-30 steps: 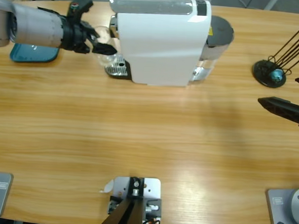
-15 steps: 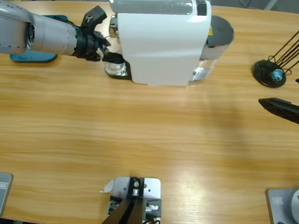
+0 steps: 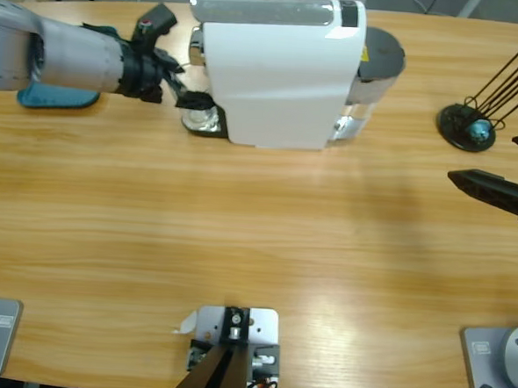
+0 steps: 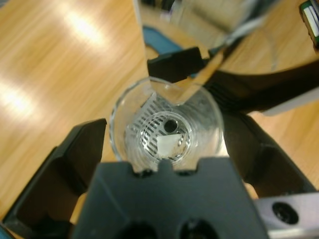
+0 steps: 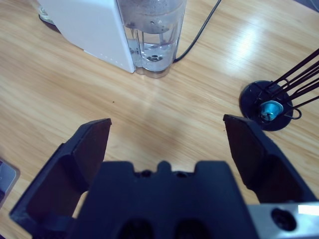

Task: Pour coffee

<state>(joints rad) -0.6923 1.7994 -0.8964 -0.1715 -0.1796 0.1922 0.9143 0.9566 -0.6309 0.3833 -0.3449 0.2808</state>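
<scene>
A clear glass (image 4: 167,142) stands on the slotted drip tray (image 3: 202,120) of the white coffee machine (image 3: 280,68), under its black spout (image 4: 174,62). My left gripper (image 4: 167,127) reaches in from the left (image 3: 188,91) and is open around the glass, one jaw on each side. Only the tray's grille shows through the bottom of the glass. No coffee shows in any view. My right gripper (image 5: 167,132) hangs open and empty over bare wood near the table's right edge (image 3: 483,158).
The machine's clear water tank (image 5: 154,35) sits at its right end (image 3: 377,65). A black wire capsule stand (image 3: 465,127) with a teal capsule (image 5: 270,109) is at the far right. A teal tray (image 3: 58,98) lies under the left arm.
My left arm has carried the glass to the right, from beside the machine onto its drip tray. The right arm has not moved.
</scene>
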